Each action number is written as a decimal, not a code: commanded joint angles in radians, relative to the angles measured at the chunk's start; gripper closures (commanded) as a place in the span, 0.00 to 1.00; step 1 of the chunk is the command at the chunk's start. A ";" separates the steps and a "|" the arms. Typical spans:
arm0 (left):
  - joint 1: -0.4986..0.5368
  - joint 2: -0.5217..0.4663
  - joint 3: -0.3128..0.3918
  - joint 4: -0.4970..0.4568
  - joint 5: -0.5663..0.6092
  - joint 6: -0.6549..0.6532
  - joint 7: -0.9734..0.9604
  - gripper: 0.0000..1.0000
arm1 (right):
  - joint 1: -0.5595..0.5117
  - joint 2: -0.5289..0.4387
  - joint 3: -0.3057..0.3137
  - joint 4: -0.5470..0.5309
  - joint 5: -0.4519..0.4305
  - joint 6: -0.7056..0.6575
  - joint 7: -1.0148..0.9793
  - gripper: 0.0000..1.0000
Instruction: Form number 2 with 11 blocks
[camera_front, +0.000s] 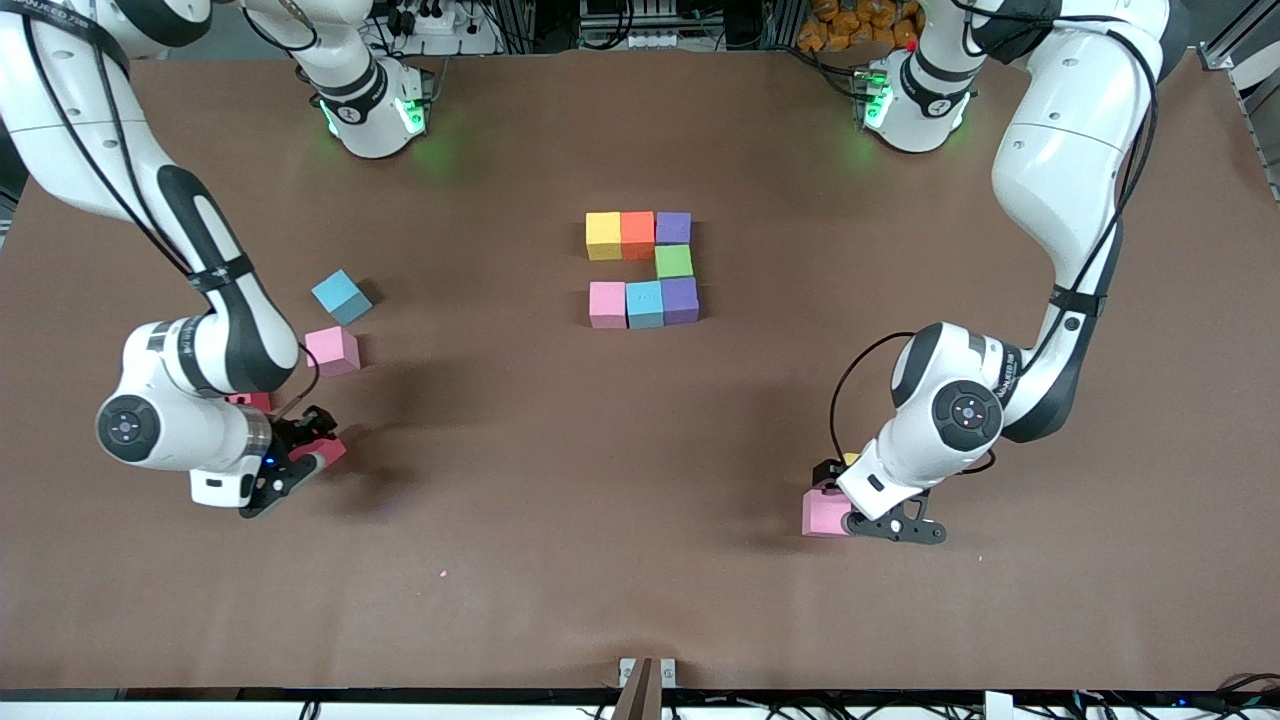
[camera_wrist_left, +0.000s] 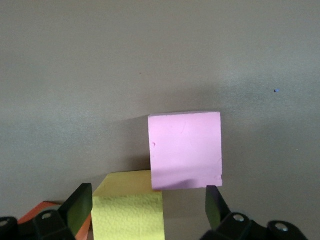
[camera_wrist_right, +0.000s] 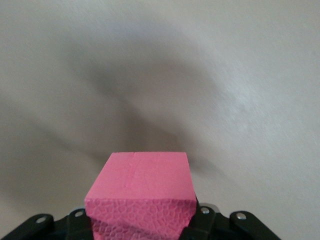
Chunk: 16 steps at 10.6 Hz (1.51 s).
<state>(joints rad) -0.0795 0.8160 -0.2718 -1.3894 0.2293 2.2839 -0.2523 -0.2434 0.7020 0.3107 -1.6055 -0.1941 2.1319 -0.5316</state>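
The blocks lie in three groups on the bench (camera_front: 640, 560). Toward the right arm's end, the right tool (camera_front: 300, 465) pinches a red block (camera_front: 325, 452), with a pink block (camera_front: 332, 351) and a light blue block (camera_front: 341, 296) farther from the front camera. At mid-bench, the number 2 (camera_front: 645, 268) stands unfinished: two rows of three joined by a green block (camera_front: 673, 261). Toward the left arm's end, the left tool (camera_wrist_left: 150, 210) hangs spread over a yellow block (camera_wrist_left: 129, 207) touching another pink block (camera_wrist_left: 186, 149).

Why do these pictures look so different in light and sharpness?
Front view: even light, soft shadows beside the arms, green glow at both bases. Left wrist view: the pink block is sharp, casting a shadow. Right wrist view: the red block fills the foreground; broad blurred shadows cross the table.
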 joint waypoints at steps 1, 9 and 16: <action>0.018 -0.003 -0.001 -0.011 0.025 -0.007 0.022 0.00 | 0.058 -0.015 -0.001 0.010 0.018 -0.020 0.111 0.78; 0.029 -0.003 -0.003 -0.043 0.012 -0.027 -0.002 0.00 | 0.289 -0.015 0.068 0.033 0.007 -0.037 0.581 0.77; 0.024 0.002 -0.003 -0.051 0.009 -0.049 -0.065 0.09 | 0.564 0.010 0.062 0.052 0.007 -0.017 1.004 0.77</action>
<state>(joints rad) -0.0566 0.8211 -0.2695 -1.4372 0.2293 2.2483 -0.2842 0.2835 0.7022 0.3840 -1.5640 -0.1924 2.1134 0.4021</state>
